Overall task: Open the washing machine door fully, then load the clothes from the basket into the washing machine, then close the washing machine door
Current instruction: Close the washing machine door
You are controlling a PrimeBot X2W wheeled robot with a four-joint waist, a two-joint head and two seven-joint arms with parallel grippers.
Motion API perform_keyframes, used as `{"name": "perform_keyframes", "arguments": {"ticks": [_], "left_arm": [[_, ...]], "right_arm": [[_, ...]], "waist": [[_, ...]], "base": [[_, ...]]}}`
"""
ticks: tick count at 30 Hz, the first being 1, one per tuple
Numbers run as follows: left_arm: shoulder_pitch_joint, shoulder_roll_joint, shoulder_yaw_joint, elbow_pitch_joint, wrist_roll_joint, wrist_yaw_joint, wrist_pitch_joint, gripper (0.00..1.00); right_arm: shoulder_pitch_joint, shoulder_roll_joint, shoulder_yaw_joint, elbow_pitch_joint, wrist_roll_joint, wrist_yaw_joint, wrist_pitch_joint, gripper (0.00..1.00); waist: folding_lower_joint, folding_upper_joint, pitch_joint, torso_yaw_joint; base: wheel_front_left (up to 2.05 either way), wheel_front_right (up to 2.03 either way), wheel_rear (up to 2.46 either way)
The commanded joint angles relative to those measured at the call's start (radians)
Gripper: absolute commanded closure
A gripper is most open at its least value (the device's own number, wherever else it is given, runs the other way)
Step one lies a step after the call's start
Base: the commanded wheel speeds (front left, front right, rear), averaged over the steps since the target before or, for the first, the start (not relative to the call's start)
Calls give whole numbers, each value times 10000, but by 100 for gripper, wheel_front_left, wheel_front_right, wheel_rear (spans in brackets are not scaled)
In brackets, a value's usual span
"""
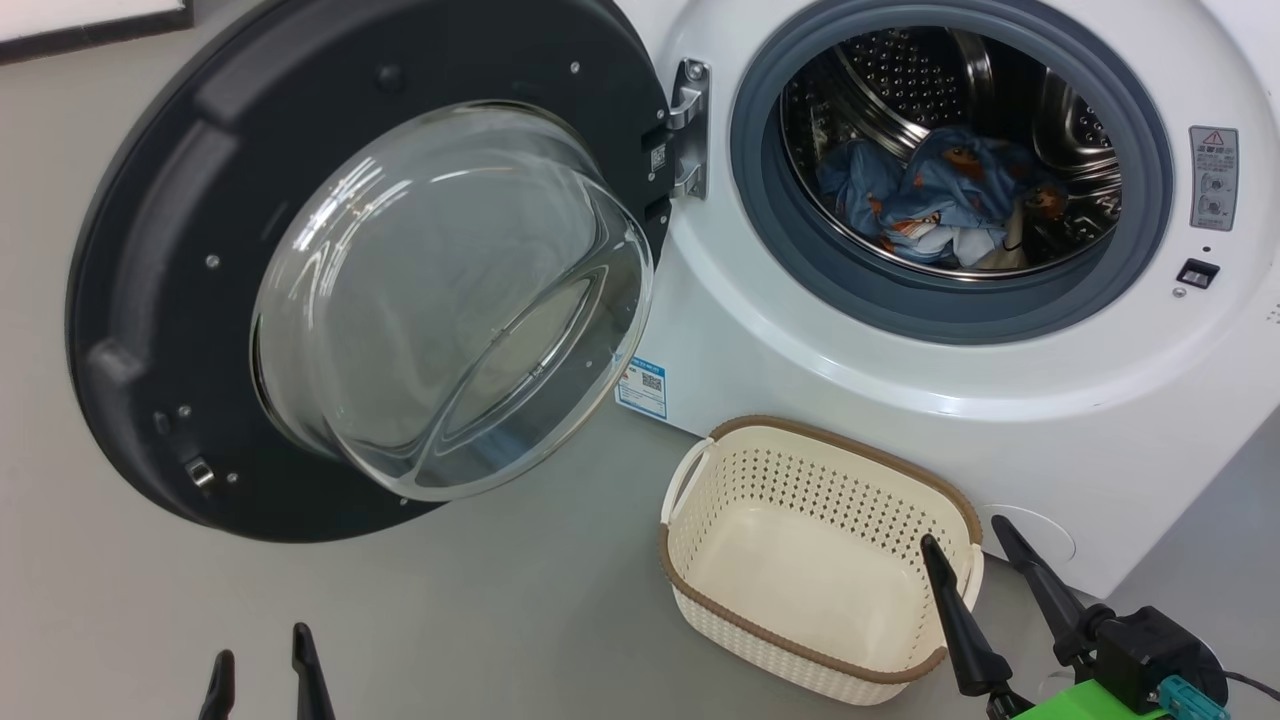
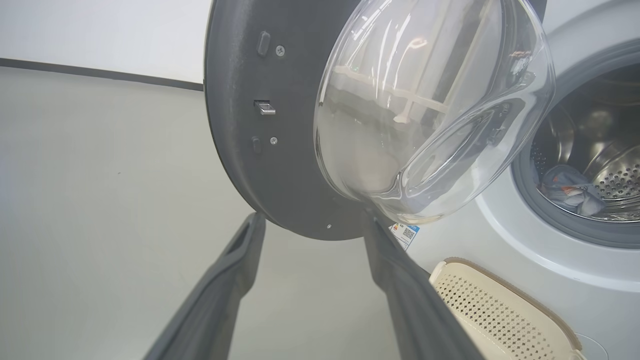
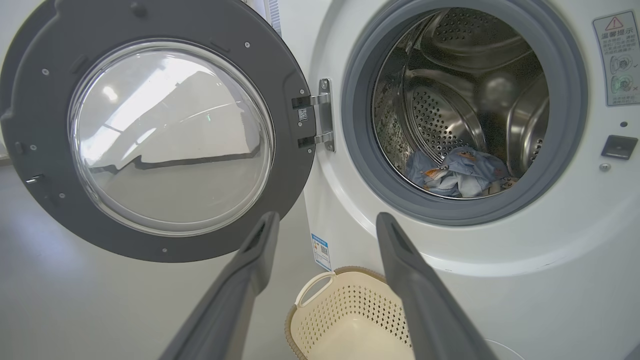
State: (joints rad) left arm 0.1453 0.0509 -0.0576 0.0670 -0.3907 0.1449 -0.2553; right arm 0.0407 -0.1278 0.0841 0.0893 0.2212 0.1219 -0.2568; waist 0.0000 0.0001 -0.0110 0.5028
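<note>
Door [image 1: 150, 280] swung wide at left, clothes [image 1: 940, 190] inside washing machine [image 1: 800, 330], basket [image 1: 760, 480] on floor [image 1: 500, 600] near it, left gripper [image 1: 262, 643] and right gripper [image 1: 964, 531] spread, holding nothing

Head cam looks down, washing machine [image 1: 780, 370] at 1 o'clock, basket [image 1: 800, 480] at 5. Left wrist cam sits low, close under the washing machine door [image 2: 240, 125]. Right wrist one faces the machine square-on. All share door and basket.
</note>
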Motion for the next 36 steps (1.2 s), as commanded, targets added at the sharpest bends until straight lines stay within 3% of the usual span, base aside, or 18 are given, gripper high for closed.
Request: {"name": "perform_keyframes", "arguments": {"ticks": [1,4,5,6,7,8,15,22,29,36], "left_arm": [[-135,61,360,-282,125,31,-65,0],[-120,72,471,-307,126,47,-65,0],[-105,72,543,-315,75,41,-65,14],[-94,72,632,-334,29,42,-65,61],[-87,72,735,-365,-18,45,-65,93],[-83,71,843,-411,-78,36,-65,100],[-186,52,1954,-826,-918,9,-65,100],[-1114,196,4072,-1104,-3526,-400,135,100],[-3279,1406,6354,171,-6918,-584,1461,100],[-4965,2505,7086,1740,-8420,-477,2468,100]], "right_arm": [[-161,-76,249,-212,-78,88,-49,0],[-156,-70,258,-210,-74,88,-49,0],[-156,-63,264,-208,-76,88,-49,0],[-155,-56,272,-207,-76,88,-49,0],[-152,-51,281,-204,-75,88,-49,0],[-148,-48,287,-203,-72,88,-49,0],[-127,-38,317,-189,-73,88,-49,0],[-102,-8,312,-216,-92,88,-49,0],[-141,-14,304,-209,-92,88,-49,0],[-256,-70,348,-198,-95,88,-49,0]], "waist": [[0,-1,-7,9],[0,-1,-21,21],[0,-1,-27,22],[0,-1,-35,22],[0,-1,-44,21],[0,-1,-47,22],[0,-1,-17,42],[0,-1,59,73],[0,-1,172,60],[0,-1,430,-133]], "base": [[0,0,0],[0,0,0],[0,0,0],[0,0,0],[0,0,0],[0,0,0],[0,0,0],[0,0,0],[0,0,0],[0,0,0]]}}
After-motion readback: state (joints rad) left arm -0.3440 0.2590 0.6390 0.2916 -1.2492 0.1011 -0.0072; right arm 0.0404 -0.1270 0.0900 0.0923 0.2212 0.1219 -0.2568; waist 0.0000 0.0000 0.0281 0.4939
